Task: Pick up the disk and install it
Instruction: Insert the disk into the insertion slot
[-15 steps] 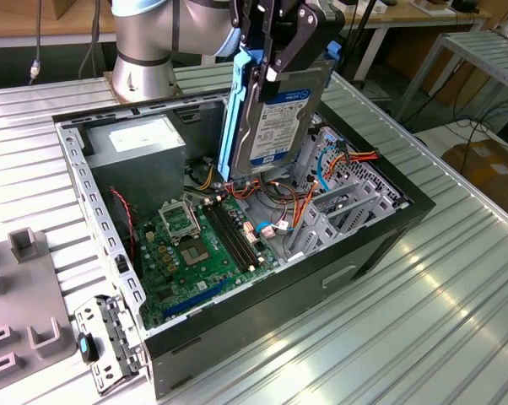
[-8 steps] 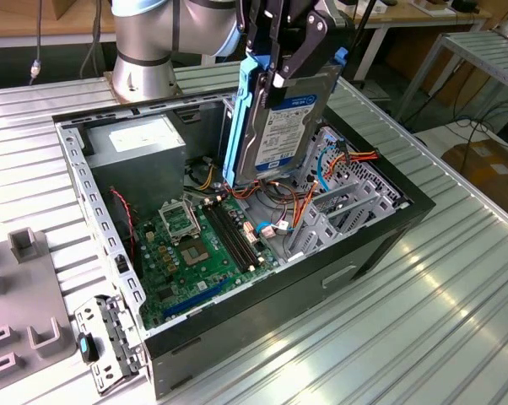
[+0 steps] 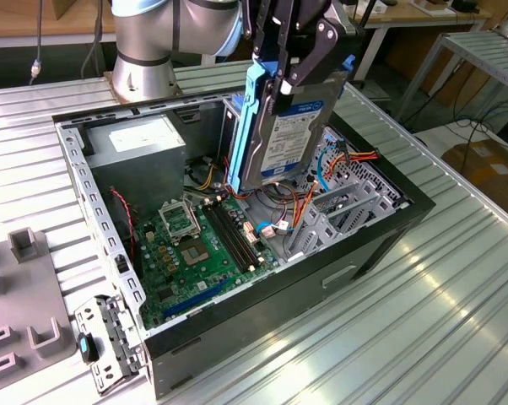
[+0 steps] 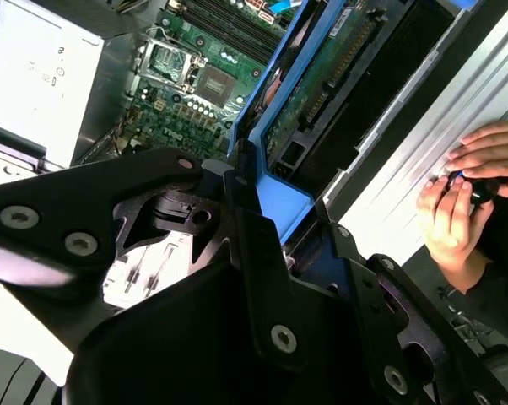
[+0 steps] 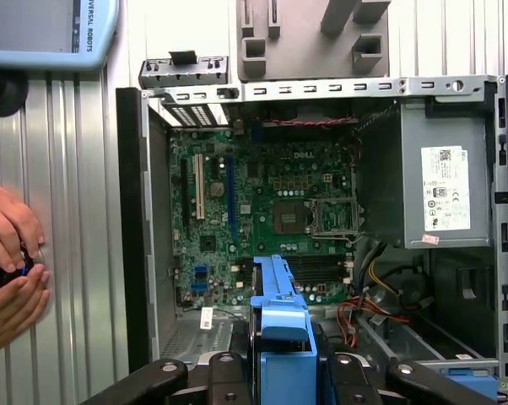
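Ribbed metal worktop (image 3: 406,321) carries the open computer case (image 3: 279,325); over it the gripper (image 3: 292,80) clamps the disk (image 3: 292,139), picked up, not yet installed.

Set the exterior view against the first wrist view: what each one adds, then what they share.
Exterior view: the labelled face of the disk, held on edge by the claw over the open case, and the arm's base. First wrist view: a person's hands beside the case. Both: the motherboard, the power supply, the disk's blue bracket.
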Available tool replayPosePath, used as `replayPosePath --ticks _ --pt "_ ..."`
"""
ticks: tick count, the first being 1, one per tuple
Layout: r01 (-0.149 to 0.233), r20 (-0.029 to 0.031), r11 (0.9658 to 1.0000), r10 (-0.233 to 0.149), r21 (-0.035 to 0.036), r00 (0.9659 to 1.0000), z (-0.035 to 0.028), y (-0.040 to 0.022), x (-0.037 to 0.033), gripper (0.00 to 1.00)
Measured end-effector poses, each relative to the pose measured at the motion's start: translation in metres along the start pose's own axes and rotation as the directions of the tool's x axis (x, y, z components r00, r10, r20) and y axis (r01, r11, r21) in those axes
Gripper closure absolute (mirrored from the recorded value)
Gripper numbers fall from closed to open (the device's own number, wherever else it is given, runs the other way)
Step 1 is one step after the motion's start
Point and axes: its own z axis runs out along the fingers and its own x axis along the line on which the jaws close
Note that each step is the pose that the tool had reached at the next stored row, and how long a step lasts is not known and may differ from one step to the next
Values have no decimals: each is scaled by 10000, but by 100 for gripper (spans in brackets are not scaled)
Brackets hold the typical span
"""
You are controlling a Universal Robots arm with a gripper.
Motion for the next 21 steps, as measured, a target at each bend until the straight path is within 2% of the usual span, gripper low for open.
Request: replayPosePath --ticks 5,12,21 --pt "0 -11 10000 0 1 10000 7 -31 42 63" --pt "1 -56 10000 -1 2 10000 19 -130 80 63" --pt "1 -152 10000 -1 6 9999 35 -265 111 63"
